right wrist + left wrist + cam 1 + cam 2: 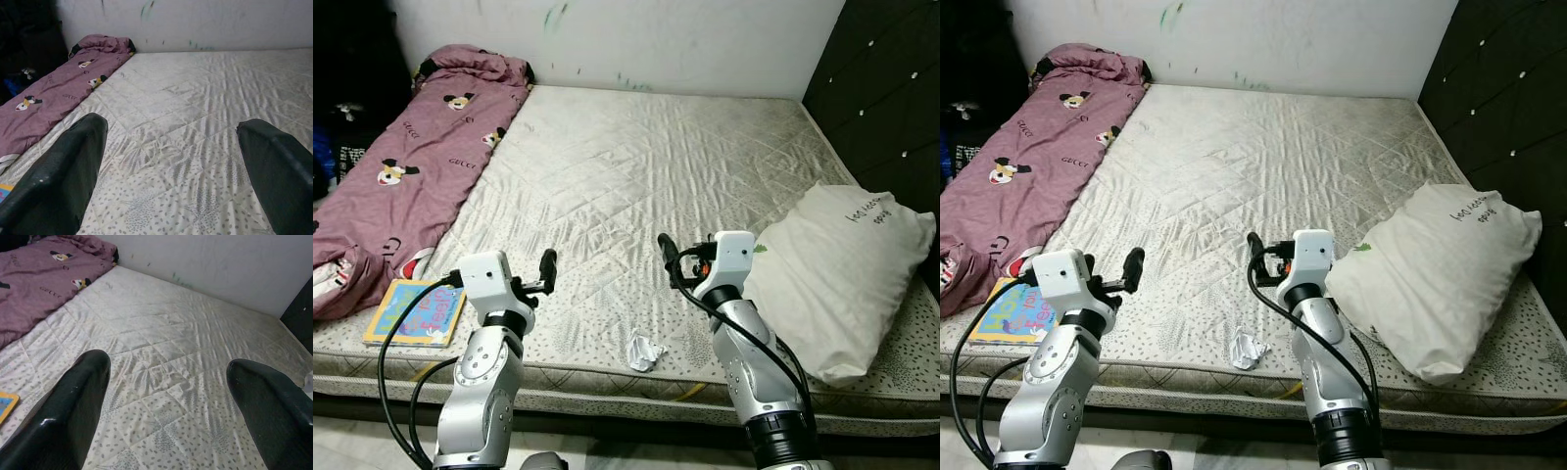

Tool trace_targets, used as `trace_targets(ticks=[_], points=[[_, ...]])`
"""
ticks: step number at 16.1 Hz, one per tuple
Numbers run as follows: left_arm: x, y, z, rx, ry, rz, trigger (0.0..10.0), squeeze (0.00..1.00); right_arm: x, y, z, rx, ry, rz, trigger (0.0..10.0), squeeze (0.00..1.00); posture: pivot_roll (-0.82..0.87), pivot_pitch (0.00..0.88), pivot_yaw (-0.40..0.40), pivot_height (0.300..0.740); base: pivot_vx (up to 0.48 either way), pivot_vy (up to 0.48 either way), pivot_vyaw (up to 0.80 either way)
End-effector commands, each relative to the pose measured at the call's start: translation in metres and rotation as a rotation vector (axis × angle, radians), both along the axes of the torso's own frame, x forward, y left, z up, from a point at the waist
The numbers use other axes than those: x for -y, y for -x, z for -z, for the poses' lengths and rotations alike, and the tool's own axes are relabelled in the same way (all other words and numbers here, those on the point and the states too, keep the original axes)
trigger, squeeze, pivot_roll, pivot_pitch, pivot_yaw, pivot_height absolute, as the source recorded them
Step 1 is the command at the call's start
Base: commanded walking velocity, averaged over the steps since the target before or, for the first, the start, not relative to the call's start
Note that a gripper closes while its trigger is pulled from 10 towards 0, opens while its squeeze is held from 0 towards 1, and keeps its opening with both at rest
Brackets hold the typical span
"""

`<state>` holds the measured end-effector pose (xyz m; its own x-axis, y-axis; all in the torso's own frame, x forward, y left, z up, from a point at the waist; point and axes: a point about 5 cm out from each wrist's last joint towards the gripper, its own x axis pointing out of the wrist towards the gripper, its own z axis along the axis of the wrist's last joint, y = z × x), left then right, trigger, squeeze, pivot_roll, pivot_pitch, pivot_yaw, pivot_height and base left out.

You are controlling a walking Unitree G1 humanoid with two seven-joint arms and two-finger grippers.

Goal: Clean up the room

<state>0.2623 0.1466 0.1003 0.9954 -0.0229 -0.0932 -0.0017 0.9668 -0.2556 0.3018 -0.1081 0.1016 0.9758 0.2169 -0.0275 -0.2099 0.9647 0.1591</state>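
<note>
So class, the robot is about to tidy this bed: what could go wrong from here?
The crumpled paper lies at the mattress edge, so a clumsy reach by the open right gripper might knock it off. The book lies flat beside the blanket, so the open left gripper may struggle to lift it.

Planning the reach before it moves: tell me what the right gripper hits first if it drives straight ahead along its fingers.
Probably the far wall. The right gripper, fingers open, points nearly level across the mattress toward the far wall; nothing lies between, though depth is unclear.
</note>
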Motion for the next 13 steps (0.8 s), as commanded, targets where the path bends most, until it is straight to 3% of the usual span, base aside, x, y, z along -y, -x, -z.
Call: trace_targets(ticks=[1, 9, 11, 13], points=[[-0.0008, 0.0007, -0.0021, 0.002, -0.003, -0.006, 10.0, 0.0, -0.0011, 0.0002, -0.0036, 0.006, -0.004, -0.007, 10.0, 0.0, 0.11, 0.023, -0.043, 0.716, 0.0, 0.0, 0.0], [-0.0003, -0.0007, -0.0012, -0.007, 0.001, -0.016, 10.0, 0.0, 0.0003, -0.0007, -0.0039, 0.007, -0.001, -0.008, 10.0, 0.0, 0.11, 0.01, -0.046, 0.623, 0.0, 0.0, 0.0], [-0.0047, -0.0012, -0.0041, 0.013, -0.033, -0.059, 10.0, 0.0, -0.0006, -0.0007, -0.0026, -0.002, 0.011, -0.014, 10.0, 0.0, 0.11, 0.01, -0.046, 0.618, 0.0, 0.0, 0.0], [-0.008, -0.0018, -0.0099, 0.049, -0.081, -0.03, 10.0, 0.0, -0.0014, -0.0015, -0.0007, -0.018, 0.027, -0.022, 10.0, 0.0, 0.11, 0.003, -0.048, 0.618, 0.0, 0.0, 0.0]])
